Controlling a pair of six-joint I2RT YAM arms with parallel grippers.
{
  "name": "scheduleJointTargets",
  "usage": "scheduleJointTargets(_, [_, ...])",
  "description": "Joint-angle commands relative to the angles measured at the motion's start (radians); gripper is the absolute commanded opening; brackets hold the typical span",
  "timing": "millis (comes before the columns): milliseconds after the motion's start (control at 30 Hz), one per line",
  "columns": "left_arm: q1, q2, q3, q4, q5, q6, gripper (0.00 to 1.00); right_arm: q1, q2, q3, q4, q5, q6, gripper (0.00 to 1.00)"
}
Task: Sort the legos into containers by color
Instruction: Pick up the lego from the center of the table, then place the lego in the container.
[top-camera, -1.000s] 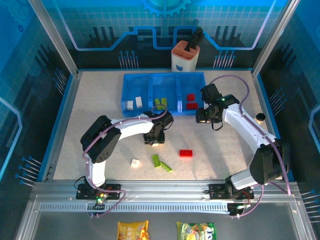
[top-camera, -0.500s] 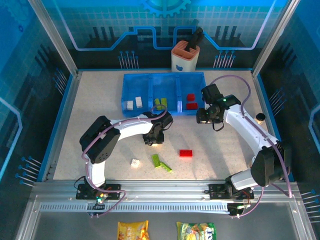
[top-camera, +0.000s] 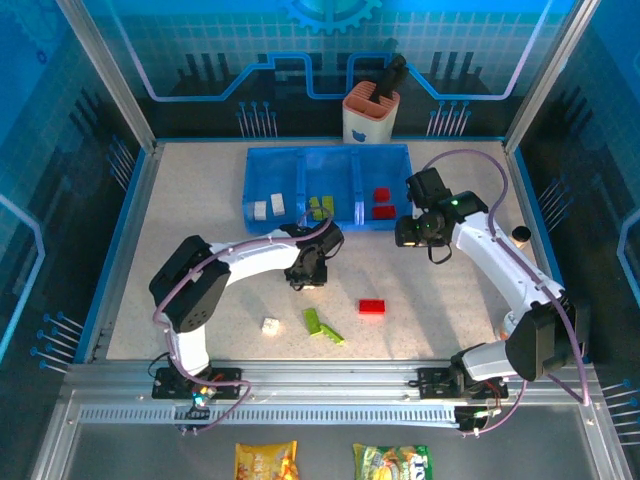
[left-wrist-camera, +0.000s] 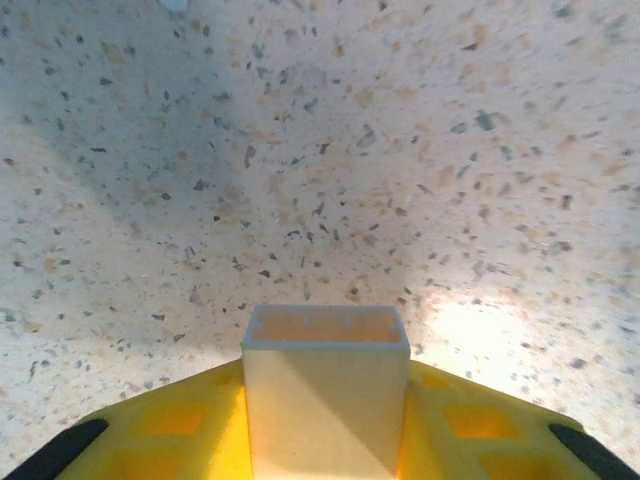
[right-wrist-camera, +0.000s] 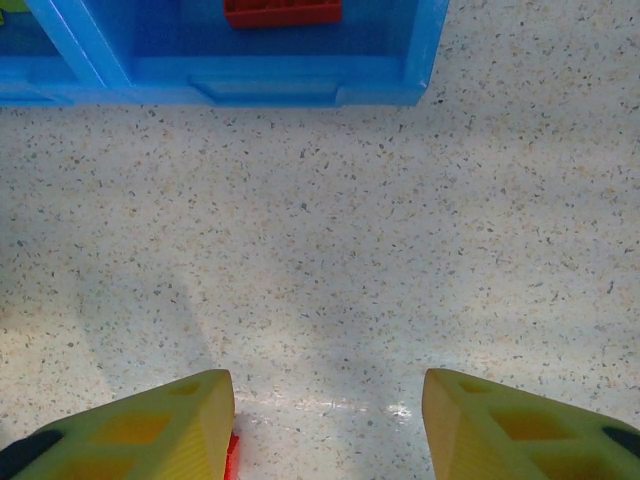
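Observation:
In the left wrist view a white lego (left-wrist-camera: 325, 415) stands between the yellow fingers of my left gripper (left-wrist-camera: 325, 375), which is shut on it just above the speckled table. From above, that gripper (top-camera: 307, 278) sits in front of the blue tray (top-camera: 330, 152). My right gripper (top-camera: 418, 236) hovers open by the tray's right front corner, nothing between its fingers (right-wrist-camera: 328, 420). The tray holds white legos (top-camera: 268, 207) on the left, green legos (top-camera: 320, 207) in the middle and red legos (top-camera: 381, 203) on the right. Loose on the table lie a red lego (top-camera: 372, 307), two green legos (top-camera: 322, 327) and a white lego (top-camera: 269, 326).
An orange-and-white cup (top-camera: 370, 115) with a black tool stands behind the tray. A small round object (top-camera: 521, 236) sits near the right wall. The tray's front wall (right-wrist-camera: 300, 85) runs along the top of the right wrist view, with a red sliver (right-wrist-camera: 231, 455) beside the left finger.
My left gripper has shut on the white lego. The right arm has drifted slightly to the right, its gripper still open.

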Motion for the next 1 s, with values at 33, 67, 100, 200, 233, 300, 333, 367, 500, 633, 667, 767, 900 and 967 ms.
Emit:
scheduleJointTargets(33, [0.010,-0.071,0.001,-0.031,-0.016,0.048,0.36,0.008,-0.030,-0.001,-0.040,0.018,0.001,0.54])
scheduleJointTargets(67, [0.015,-0.081,0.001,-0.034,-0.015,0.054,0.36,0.008,-0.030,-0.001,-0.040,0.019,0.000,0.54])
scheduleJointTargets(100, [0.020,-0.091,0.001,-0.037,-0.014,0.056,0.36,0.009,-0.031,-0.001,-0.041,0.020,-0.002,0.54])
scheduleJointTargets(200, [0.038,-0.117,0.000,-0.041,-0.003,0.075,0.36,0.008,-0.031,-0.001,-0.044,0.021,-0.003,0.54])
scheduleJointTargets(233, [0.047,-0.127,0.001,-0.042,-0.001,0.083,0.36,0.008,-0.031,-0.001,-0.044,0.021,-0.003,0.54])
scheduleJointTargets(300, [0.062,-0.142,0.000,-0.047,0.003,0.101,0.36,0.007,-0.030,-0.002,-0.044,0.023,-0.005,0.54])
scheduleJointTargets(333, [0.072,-0.149,0.002,-0.050,0.003,0.111,0.36,0.009,-0.029,-0.004,-0.044,0.022,-0.005,0.54])
scheduleJointTargets(367, [0.085,-0.157,0.002,-0.054,0.006,0.123,0.36,0.008,-0.029,-0.005,-0.042,0.022,-0.005,0.54])
scheduleJointTargets(500, [0.143,-0.183,0.009,-0.065,0.022,0.172,0.36,0.008,-0.027,-0.010,-0.037,0.023,-0.009,0.54])
scheduleJointTargets(633, [0.218,-0.201,0.032,-0.084,0.036,0.231,0.36,0.008,-0.026,-0.014,-0.036,0.022,-0.013,0.54])
scheduleJointTargets(667, [0.240,-0.201,0.042,-0.089,0.038,0.248,0.36,0.008,-0.026,-0.015,-0.037,0.024,-0.014,0.54])
scheduleJointTargets(767, [0.302,-0.193,0.076,-0.099,0.048,0.303,0.36,0.008,-0.029,-0.017,-0.039,0.025,-0.018,0.54])
scheduleJointTargets(900, [0.379,-0.153,0.130,-0.104,0.061,0.380,0.36,0.008,-0.033,-0.020,-0.041,0.029,-0.021,0.54])
scheduleJointTargets(967, [0.411,-0.121,0.172,-0.112,0.065,0.413,0.36,0.008,-0.035,-0.020,-0.042,0.028,-0.024,0.54])
